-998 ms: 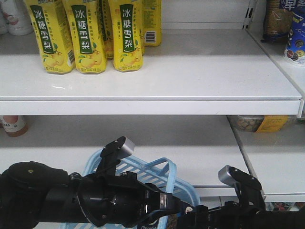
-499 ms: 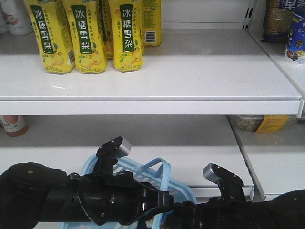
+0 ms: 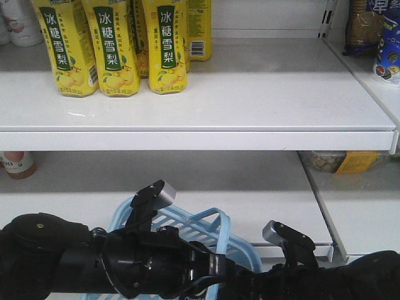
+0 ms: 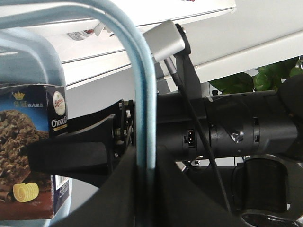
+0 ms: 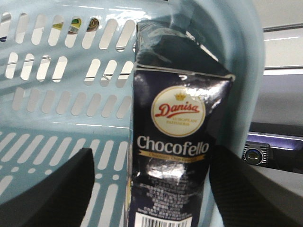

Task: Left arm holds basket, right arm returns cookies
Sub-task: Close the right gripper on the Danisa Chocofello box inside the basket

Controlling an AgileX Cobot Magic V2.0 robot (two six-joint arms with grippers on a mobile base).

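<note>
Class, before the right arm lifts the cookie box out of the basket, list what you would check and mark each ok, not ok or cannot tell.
1. Left gripper clamped on basket handle: ok.
2. Cookies box upright, straddled by right gripper: ok.
3. That gripper shut on the box: not ok, gap beside one finger.
4. Box free of basket wall: cannot tell.
5. Bare shelf space beside yellow cartons: ok.

Yellow drink cartons point(image 3: 112, 50) on white shelf point(image 3: 269, 94)
</note>
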